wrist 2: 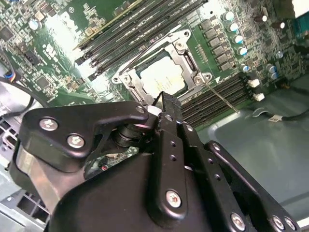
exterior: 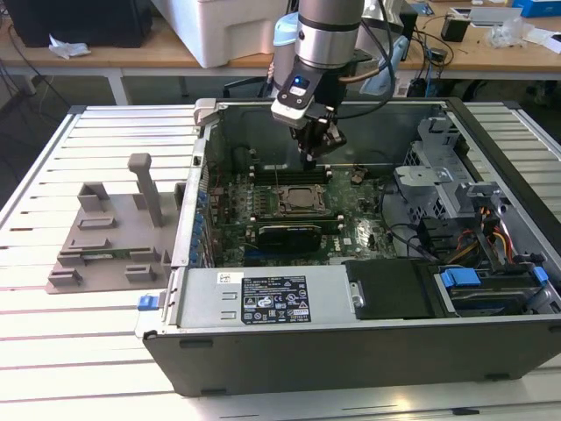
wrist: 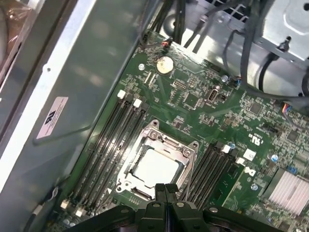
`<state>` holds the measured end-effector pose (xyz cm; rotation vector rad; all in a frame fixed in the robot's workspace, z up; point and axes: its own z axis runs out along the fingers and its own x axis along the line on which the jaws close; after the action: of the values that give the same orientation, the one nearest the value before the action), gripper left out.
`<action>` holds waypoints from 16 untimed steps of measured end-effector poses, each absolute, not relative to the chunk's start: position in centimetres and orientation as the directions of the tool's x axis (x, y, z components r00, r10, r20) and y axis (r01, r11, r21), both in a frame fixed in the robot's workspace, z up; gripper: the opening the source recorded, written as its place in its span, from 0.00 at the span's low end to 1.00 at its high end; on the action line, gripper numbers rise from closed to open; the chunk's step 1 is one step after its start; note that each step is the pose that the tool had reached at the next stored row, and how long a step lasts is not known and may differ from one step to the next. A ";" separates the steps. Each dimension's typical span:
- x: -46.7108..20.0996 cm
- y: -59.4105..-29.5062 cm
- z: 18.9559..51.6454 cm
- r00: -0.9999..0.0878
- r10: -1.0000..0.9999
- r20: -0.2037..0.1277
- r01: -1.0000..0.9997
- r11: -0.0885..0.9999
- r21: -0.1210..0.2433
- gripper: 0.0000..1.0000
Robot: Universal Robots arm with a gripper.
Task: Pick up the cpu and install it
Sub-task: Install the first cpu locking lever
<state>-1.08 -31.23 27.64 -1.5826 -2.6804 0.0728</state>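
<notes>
The cpu (wrist: 154, 169) lies flat inside the metal-framed motherboard socket (wrist: 145, 140), its pale silver top facing up. It also shows in the second wrist view, where the cpu (wrist 2: 161, 77) sits within the socket frame (wrist 2: 186, 53). My gripper (exterior: 316, 156) hangs inside the open computer case, a little above and behind the socket (exterior: 302, 200). The two black fingertips (wrist: 160, 189) are pressed together with nothing between them. In the second wrist view my gripper (wrist 2: 166, 102) stands over the near edge of the socket, apart from the chip.
Memory slots (wrist: 120, 125) flank the socket on both sides. A memory module stands in front of it, with the power supply (exterior: 263, 303) nearer still. Drive cages and cables (exterior: 456, 219) fill the exterior view's right. A grey fixture (exterior: 114, 228) stands outside the case.
</notes>
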 end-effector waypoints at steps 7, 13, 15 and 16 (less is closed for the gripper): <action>-1.1 -31.2 27.6 -0.569 0.822 0.000 0.821 0.568 -0.054 0.11; -1.1 -31.2 27.6 -0.623 0.782 0.000 0.781 0.622 -0.054 0.11; -1.1 -31.2 27.6 -0.642 0.767 0.000 0.766 0.641 -0.054 0.11; -1.1 -31.2 27.6 -0.653 0.757 0.000 0.756 0.652 -0.054 0.11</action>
<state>-1.08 -31.23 27.64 -1.2981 -2.8345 0.0770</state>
